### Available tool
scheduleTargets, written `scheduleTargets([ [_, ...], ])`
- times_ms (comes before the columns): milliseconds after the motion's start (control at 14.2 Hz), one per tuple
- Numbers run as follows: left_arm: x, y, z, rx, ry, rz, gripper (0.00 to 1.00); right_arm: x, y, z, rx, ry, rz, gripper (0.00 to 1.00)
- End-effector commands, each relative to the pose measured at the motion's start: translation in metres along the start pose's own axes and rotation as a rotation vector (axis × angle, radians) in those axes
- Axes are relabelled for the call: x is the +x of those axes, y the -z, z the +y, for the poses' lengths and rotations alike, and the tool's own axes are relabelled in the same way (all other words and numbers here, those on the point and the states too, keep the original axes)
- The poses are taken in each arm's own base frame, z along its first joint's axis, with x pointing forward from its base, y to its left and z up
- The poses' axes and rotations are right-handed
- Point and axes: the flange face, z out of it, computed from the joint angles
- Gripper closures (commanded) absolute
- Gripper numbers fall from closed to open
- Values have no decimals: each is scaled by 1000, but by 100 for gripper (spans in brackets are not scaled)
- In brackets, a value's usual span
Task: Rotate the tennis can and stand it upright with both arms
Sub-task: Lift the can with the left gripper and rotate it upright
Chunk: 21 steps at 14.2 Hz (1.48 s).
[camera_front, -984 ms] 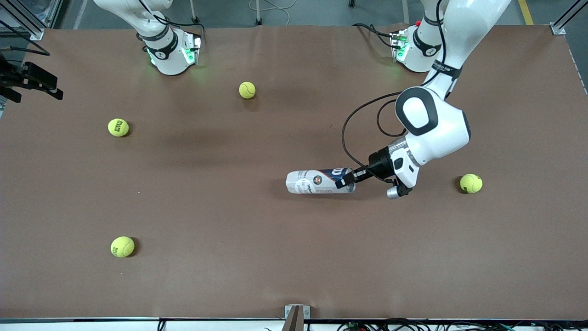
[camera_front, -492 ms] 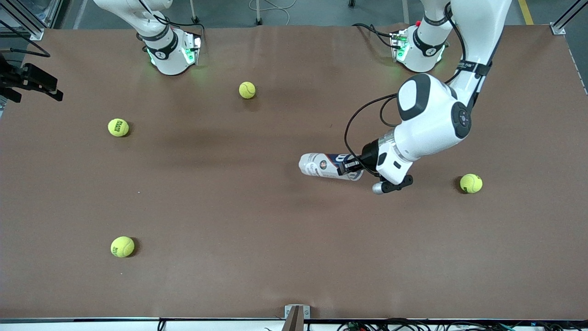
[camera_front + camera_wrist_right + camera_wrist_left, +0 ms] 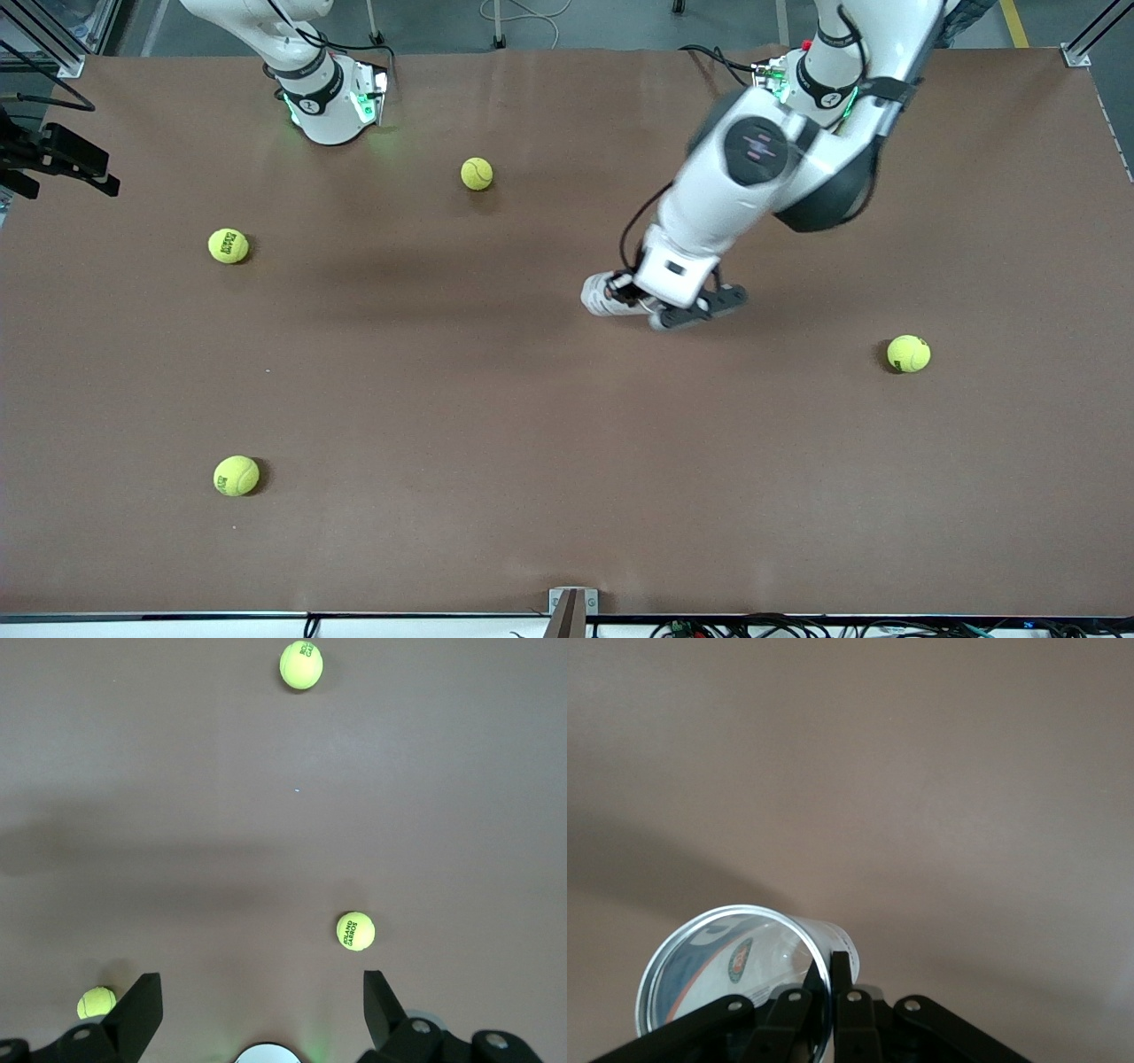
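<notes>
The tennis can [image 3: 599, 298] is near the middle of the table, tipped up steeply, and the left wrist hides most of it. In the left wrist view I look into its open mouth [image 3: 726, 966]. My left gripper [image 3: 631, 292] is shut on the can's rim [image 3: 830, 961], one finger inside the wall and one outside. My right gripper [image 3: 259, 997] is open and empty, held high over the table near the right arm's base. It is at the left edge of the front view.
Several yellow tennis balls lie on the brown table [image 3: 496, 461]: one [image 3: 477, 174] near the right arm's base, one [image 3: 229, 245] and one [image 3: 236, 476] at the right arm's end, one [image 3: 908, 354] at the left arm's end. My right gripper [image 3: 58, 159] juts in at the table's edge.
The left arm swung and turned its wrist over the can. The can went from lying flat to steeply tipped up and shifted away from the front camera. The right arm has not moved.
</notes>
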Motion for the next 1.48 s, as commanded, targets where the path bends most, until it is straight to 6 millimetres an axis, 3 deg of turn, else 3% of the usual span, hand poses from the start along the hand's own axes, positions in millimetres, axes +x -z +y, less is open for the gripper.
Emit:
scheduleTargets([
  [0, -35, -29, 34, 100, -10, 75, 100, -9, 2, -2, 1, -12, 15, 0],
  [141, -61, -48, 53, 196, -50, 101, 100, -9, 2, -2, 1, -12, 15, 0],
  [351, -85, -67, 66, 260, -61, 150, 100, -9, 2, -2, 1, -12, 16, 0],
  [773, -99, -86, 68, 278, -48, 142, 96, -9, 2, -2, 1, -12, 16, 0],
  [984, -99, -87, 68, 279, -50, 139, 75, -9, 1, -2, 1, -10, 15, 0],
  [1125, -101, -87, 69, 278, -50, 137, 40, -9, 1, -2, 1, -10, 15, 0],
  [1406, -101, -78, 70, 265, -44, 140, 28, -9, 1, -2, 1, -10, 15, 0],
])
